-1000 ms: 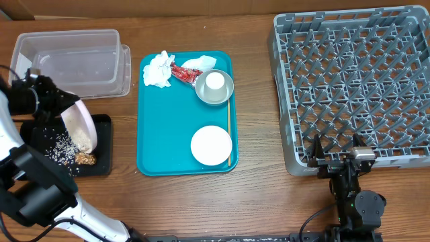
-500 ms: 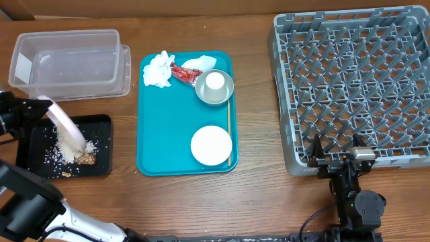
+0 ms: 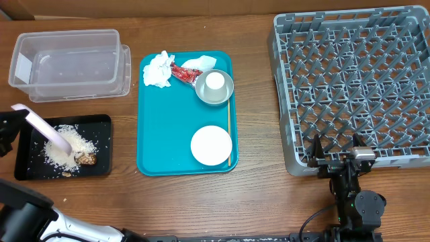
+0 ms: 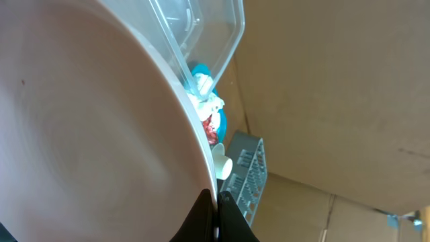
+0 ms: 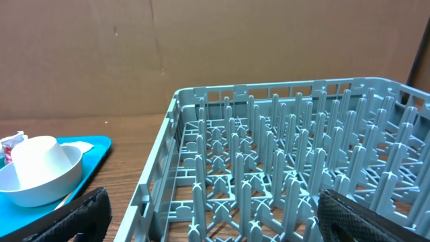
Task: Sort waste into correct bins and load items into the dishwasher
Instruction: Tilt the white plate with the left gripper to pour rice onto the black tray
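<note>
Evidently the left gripper (image 4: 216, 225) is clamped on the rim of the pale plate (image 3: 40, 124). It holds the plate steeply tilted over the black tray (image 3: 102, 161), so the rice and brown scraps (image 3: 70, 142) slide off and heap in the tray under the plate's lower edge. The plate looks emptied and belongs next in the grey dish rack (image 3: 349, 81). The right gripper (image 3: 334, 151) sits with jaws spread wide, holding nothing, by the rack's near edge, probably parked out of the way.
</note>
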`<state>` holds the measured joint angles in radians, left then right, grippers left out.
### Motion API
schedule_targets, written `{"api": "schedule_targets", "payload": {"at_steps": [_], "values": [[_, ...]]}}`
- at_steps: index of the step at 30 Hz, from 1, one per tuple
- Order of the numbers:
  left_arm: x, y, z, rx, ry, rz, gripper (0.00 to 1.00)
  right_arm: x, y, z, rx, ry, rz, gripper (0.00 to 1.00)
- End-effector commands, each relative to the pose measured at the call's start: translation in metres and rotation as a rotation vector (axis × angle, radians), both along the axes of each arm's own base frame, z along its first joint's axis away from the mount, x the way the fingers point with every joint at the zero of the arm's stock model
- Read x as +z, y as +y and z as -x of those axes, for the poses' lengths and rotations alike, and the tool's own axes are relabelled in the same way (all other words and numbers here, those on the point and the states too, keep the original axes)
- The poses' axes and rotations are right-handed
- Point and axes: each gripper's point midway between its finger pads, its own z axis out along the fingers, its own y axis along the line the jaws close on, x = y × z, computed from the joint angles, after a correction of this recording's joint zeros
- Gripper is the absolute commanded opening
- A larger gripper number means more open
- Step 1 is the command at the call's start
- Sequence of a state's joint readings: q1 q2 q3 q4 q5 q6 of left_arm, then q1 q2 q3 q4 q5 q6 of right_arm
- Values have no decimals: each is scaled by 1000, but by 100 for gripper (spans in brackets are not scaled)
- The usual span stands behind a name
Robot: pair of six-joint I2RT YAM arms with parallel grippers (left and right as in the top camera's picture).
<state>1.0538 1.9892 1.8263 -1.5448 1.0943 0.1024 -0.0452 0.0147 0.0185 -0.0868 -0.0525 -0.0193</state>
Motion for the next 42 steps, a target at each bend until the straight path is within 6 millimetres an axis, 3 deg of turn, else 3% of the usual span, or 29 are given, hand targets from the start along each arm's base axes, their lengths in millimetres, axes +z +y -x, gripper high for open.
{"api": "schedule_targets", "payload": {"at_steps": [1,20,24,27,34,42], "values": [[23,0,-2,-19,-111,-71,4,-1,-1,0,-2,-7,4,100],[25,-8,-1,-42,-120,-62,4,-1,-1,0,-2,-7,4,100],[7,-6,7,-46,12,-85,4,-1,-1,0,-2,-7,4,100],[17,-16,3,-90,-78,-95,4,-1,-1,0,-2,-7,4,100],[38,-47,-5,-136,-101,-46,4,-1,-1,0,-2,-7,4,100],[67,-122,-14,-334,-114,-182,4,-1,-1,0,-2,-7,4,100]]}}
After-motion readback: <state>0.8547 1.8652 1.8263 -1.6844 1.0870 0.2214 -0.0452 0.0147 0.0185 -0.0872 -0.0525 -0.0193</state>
